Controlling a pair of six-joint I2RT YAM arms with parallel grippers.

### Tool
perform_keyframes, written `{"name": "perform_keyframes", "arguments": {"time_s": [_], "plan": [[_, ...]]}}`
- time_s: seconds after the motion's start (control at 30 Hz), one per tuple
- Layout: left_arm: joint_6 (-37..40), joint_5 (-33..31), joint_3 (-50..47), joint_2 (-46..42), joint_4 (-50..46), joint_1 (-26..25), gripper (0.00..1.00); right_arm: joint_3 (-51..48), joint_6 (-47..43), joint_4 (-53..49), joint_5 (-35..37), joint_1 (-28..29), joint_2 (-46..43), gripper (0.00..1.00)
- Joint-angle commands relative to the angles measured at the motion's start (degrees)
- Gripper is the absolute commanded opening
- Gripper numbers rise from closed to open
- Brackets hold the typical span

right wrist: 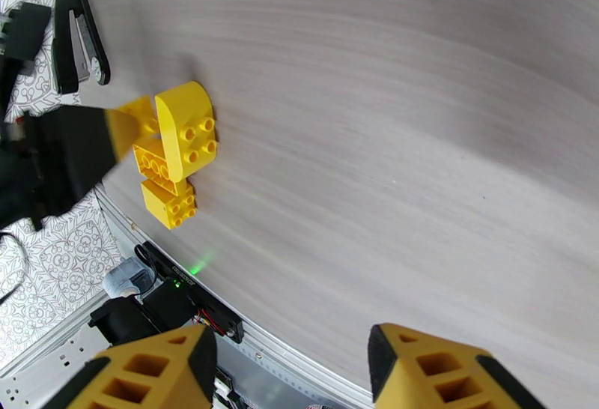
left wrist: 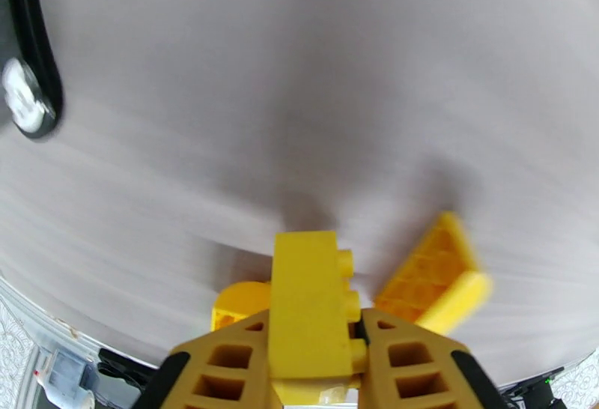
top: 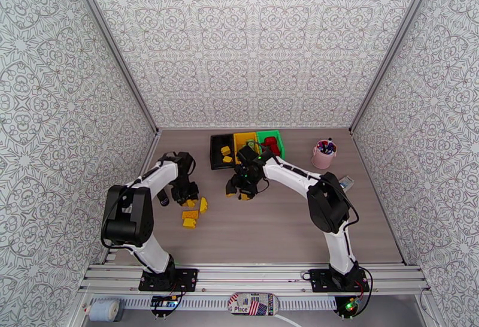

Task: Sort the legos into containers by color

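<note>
bright, even overhead light gives only soft, short shadows on the surface (top: 275,226) in the top view, while the left wrist view shows streaked blur behind the sharper yellow brick (left wrist: 305,298) and both wrist views bow at the edges.

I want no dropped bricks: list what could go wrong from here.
1. The left gripper pinches the yellow brick with much of it sticking out past the fingertips; it may twist or slip.
2. The right gripper hangs just in front of the bins; the arms may collide there.
</note>
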Motion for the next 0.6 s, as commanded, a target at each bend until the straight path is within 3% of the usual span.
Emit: {"name": "perform_keyframes", "arguments": {"time_s": [0.0,0.13,0.33,0.57], "plan": [[1.50,5.49,5.27,-0.82,-1.57,-0.15,0.24,2.05,-0.11,0.77,-1.05,-0.88,0.15,0.59],[-0.65,15.99,9.57,-0.08,2.52,-0.33,0.24,-0.88,3.64,9.27,-4.24,-2.40,-2.60,0.59],[-7.82,24.54,15.08,3.89,10.58,-0.33,0.27,-6.36,9.45,18.43,-6.19,-5.91,-6.06,0.59],[-12.98,26.53,28.22,14.32,13.21,-0.07,0.28,-11.37,10.39,19.46,-4.91,-8.26,-10.64,0.59]]}}
